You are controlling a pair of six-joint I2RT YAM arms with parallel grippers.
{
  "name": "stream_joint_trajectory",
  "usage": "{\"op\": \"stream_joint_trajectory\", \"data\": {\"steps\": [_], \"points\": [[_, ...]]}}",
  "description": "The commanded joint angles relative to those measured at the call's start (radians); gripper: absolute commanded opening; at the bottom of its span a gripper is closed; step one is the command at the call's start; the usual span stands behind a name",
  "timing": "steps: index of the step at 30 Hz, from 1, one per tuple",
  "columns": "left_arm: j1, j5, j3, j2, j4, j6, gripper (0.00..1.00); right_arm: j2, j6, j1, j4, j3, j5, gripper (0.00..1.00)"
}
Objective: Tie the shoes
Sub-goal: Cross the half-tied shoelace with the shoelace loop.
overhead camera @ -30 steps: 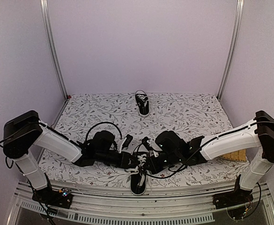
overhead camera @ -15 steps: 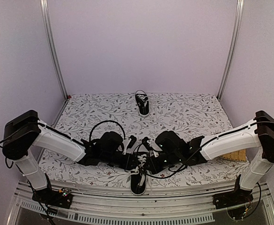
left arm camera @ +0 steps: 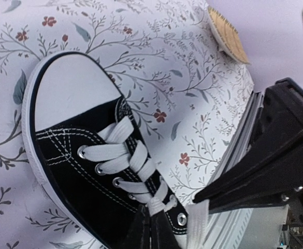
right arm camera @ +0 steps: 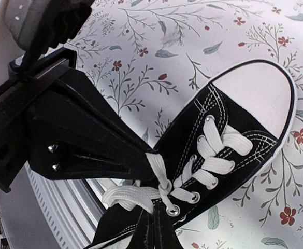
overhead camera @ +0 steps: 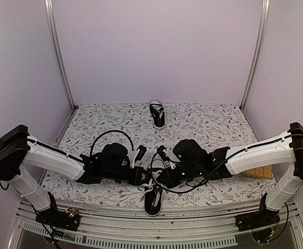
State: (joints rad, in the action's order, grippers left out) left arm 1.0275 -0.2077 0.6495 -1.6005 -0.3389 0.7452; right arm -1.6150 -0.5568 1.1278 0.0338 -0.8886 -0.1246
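Left end effector [left arm camera: 150,224] and right end effector [right arm camera: 154,224] are clamping fully closed on laces [left arm camera: 121,155], meeting crosswise over near shoe [overhead camera: 152,203]'s heel-to-toe axis.

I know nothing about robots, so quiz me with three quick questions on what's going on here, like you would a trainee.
1. True or false: the left pincer and the right pincer are both shut on the near shoe's white laces.
2. How many shoes are on the table?
3. The far shoe lies: A) between the pincers; B) at the table's back, alone; C) on the near shoe.
Key: 1 true; 2 two; 3 B.
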Motion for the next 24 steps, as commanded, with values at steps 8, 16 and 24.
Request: {"op": "stream_joint_trajectory", "data": {"steps": [8, 16, 24], "points": [[0.011, -0.005, -0.024, 0.063, 0.015, 0.007, 0.0, -0.069, 0.01, 0.007, -0.028, -0.074, -0.062, 0.02], [0.011, -0.003, -0.024, 0.076, 0.035, 0.008, 0.0, -0.15, -0.003, 0.008, -0.054, -0.081, -0.083, 0.02], [0.013, -0.023, -0.021, 0.088, 0.042, 0.012, 0.0, -0.196, -0.036, 0.008, -0.072, -0.116, -0.021, 0.02]]}}
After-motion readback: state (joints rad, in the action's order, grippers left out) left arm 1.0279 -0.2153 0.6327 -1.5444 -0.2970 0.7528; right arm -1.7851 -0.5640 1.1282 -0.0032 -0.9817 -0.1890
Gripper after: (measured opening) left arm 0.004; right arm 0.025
